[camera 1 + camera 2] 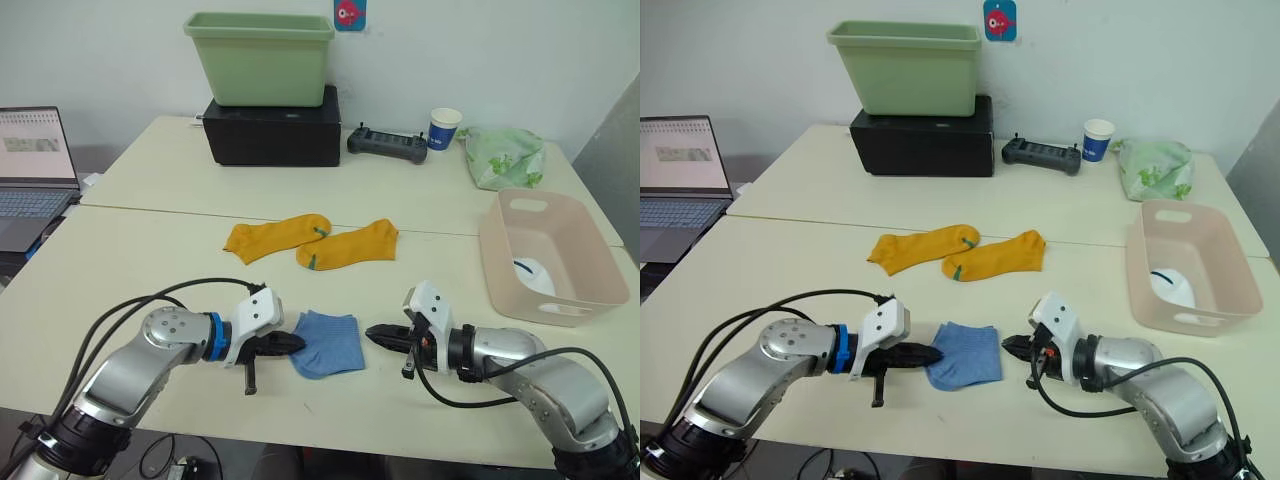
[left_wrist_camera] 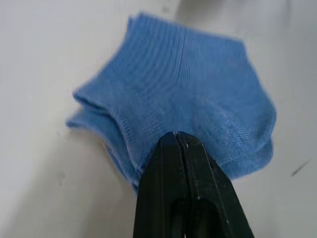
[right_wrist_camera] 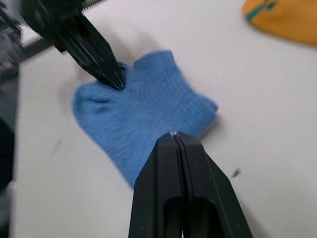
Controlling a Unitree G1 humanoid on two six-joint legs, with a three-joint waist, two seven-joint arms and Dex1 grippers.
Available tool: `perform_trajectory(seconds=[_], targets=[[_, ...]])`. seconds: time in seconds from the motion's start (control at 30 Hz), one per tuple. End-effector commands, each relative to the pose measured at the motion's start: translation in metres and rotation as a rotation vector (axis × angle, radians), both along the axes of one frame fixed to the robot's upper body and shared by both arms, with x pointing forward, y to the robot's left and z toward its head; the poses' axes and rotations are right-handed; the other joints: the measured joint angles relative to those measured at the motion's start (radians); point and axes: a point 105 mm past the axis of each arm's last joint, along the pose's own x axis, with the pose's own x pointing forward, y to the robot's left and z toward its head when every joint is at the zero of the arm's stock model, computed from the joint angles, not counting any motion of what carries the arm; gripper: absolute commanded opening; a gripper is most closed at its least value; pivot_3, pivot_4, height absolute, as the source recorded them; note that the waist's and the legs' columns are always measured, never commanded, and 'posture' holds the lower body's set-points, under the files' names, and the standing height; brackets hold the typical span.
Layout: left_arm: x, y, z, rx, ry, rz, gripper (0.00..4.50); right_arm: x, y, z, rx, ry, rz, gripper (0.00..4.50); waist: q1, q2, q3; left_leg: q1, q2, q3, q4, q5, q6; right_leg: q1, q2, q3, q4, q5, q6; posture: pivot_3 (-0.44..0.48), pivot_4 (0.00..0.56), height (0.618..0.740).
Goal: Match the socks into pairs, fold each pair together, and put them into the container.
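Note:
A folded stack of light blue socks (image 1: 328,343) lies near the table's front edge, between my two grippers. My left gripper (image 1: 297,343) is shut, its tip touching the stack's left edge (image 2: 173,94). My right gripper (image 1: 372,333) is shut too, its tip just off the stack's right edge. Two mustard orange socks (image 1: 277,238) (image 1: 348,245) lie flat side by side further back, at the table's middle. The pale pink container (image 1: 497,262) stands at the right with a white sock (image 1: 535,275) inside.
At the back, a light green tub (image 1: 260,55) sits on a black box (image 1: 272,130). Beside it are a black controller (image 1: 388,143), a paper cup (image 1: 444,128) and a green-patterned cloth bundle (image 1: 505,157). An open laptop (image 1: 35,180) is at the far left.

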Motion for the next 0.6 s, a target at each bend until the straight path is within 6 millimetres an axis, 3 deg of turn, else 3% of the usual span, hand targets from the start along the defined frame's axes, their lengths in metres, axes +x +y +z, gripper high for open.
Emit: perform_trajectory(seconds=[0.03, 0.37, 0.6], targets=[[-0.002, 0.006, -0.021, 0.066, 0.022, 0.001, 0.00, 0.005, -0.002, 0.006, 0.013, 0.078, -0.044, 1.02, 0.002, 0.001, -0.001, 0.001, 0.000, 0.000, 0.000, 0.000, 0.000, 0.000, 0.000, 0.001, 0.000, 0.000, 0.000, 0.000, 0.150, 0.696], [-0.012, 0.009, -0.025, 0.087, 0.010, -0.031, 0.00, -0.003, 0.016, -0.024, 0.005, 0.412, -0.083, 4.48, -0.001, 0.003, -0.003, 0.002, 0.000, 0.001, -0.001, 0.000, 0.000, 0.000, 0.000, 0.002, 0.000, 0.000, 0.000, 0.000, 0.150, 0.696], [-0.009, 0.009, -0.020, 0.075, -0.001, -0.017, 0.00, -0.009, 0.041, -0.029, 0.051, 0.513, -0.009, 4.48, -0.004, 0.003, -0.005, 0.005, 0.000, 0.002, -0.005, 0.000, 0.000, 0.000, 0.001, 0.003, 0.000, 0.000, 0.000, 0.000, 0.150, 0.696]])
